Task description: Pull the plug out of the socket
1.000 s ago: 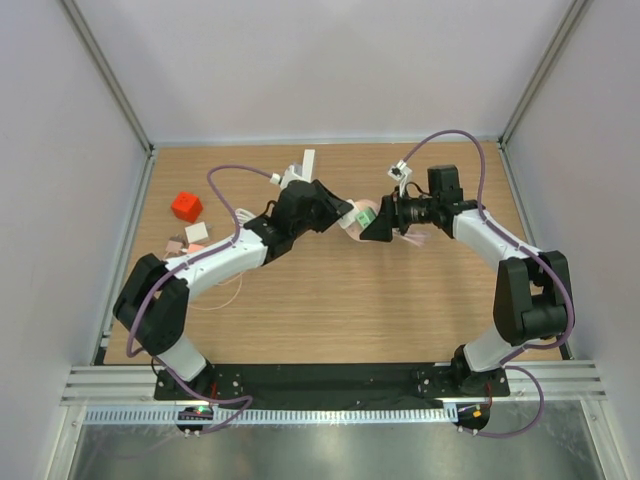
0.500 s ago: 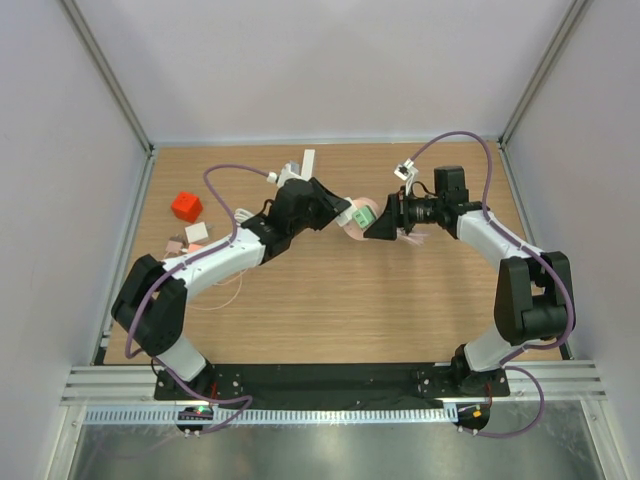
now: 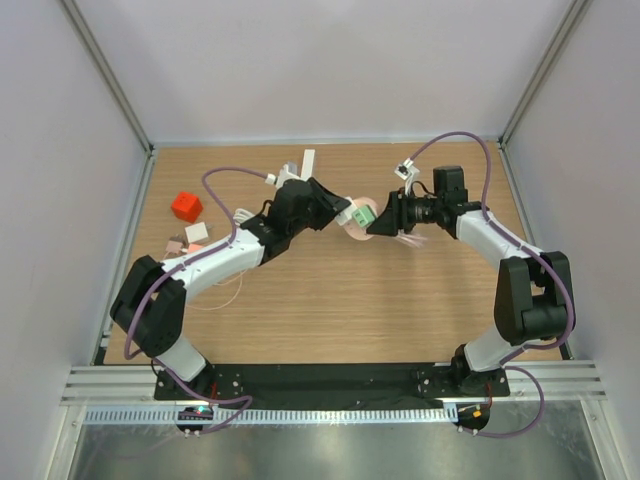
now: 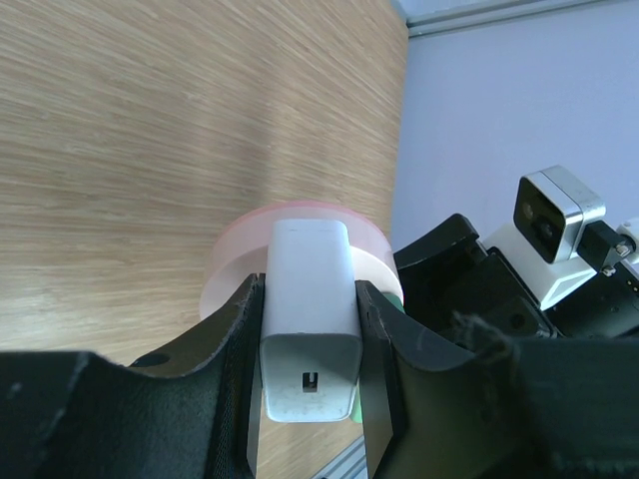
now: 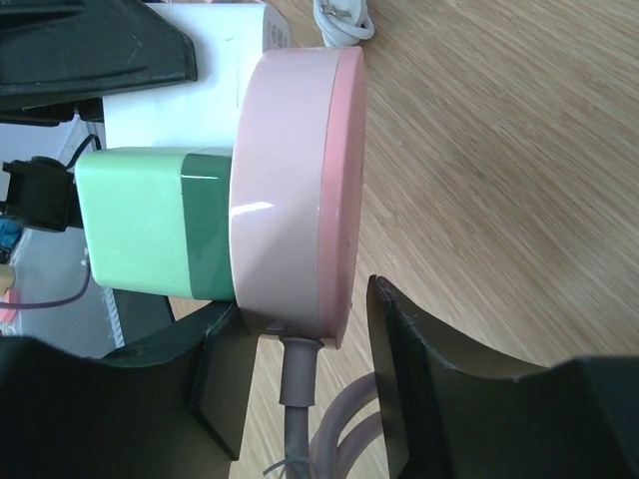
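Note:
Held above the table's middle is a round pink socket point(image 3: 357, 228) point(image 5: 290, 190), with a white plug point(image 4: 310, 259) point(image 5: 190, 90) and a green plug point(image 3: 366, 213) point(image 5: 140, 225) both seated in its face. My left gripper point(image 3: 345, 212) point(image 4: 310, 292) is shut on the white plug, one finger pressed on each side. My right gripper point(image 3: 378, 222) point(image 5: 300, 299) comes from the opposite side. Its jaws are half open and closing across the socket's thickness at the end where the pink cable point(image 5: 300, 384) leaves.
A red block point(image 3: 186, 206) and small pale blocks point(image 3: 195, 232) lie at the table's left. A white piece point(image 3: 308, 160) sits behind the left arm. The socket's cable loops point(image 3: 412, 238) under the right wrist. A white cord point(image 5: 344, 15) lies on the wood.
My right gripper has moved slightly left onto the socket, and its jaws went from wide apart to half open and are still closing across it. My left gripper has kept its hold on the white plug.

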`<state>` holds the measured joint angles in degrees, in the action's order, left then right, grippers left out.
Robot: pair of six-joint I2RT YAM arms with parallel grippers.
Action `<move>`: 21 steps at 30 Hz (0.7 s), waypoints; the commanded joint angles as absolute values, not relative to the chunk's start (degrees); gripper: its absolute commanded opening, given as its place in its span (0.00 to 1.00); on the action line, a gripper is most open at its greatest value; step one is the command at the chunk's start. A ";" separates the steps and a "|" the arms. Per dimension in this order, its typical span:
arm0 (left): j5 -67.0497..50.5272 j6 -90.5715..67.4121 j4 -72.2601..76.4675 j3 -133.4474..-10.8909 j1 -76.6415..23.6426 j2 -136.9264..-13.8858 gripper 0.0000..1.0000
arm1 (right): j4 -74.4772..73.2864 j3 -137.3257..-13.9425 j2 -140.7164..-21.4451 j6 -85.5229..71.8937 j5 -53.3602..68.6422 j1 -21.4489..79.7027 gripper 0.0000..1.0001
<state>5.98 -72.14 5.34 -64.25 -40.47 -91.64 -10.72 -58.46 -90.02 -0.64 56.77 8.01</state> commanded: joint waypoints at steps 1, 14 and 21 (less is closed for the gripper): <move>5.45 -77.96 18.19 -65.83 -40.08 -88.15 0.00 | -9.14 -59.59 -89.91 -2.54 54.23 9.40 0.51; 9.48 -75.49 11.10 -63.55 -40.61 -83.59 0.00 | -5.54 -55.20 -85.08 -3.69 29.47 8.88 0.01; 6.88 -80.42 -4.57 -66.80 -39.73 -80.77 0.00 | -3.34 -53.26 -81.74 -2.03 21.89 8.79 0.01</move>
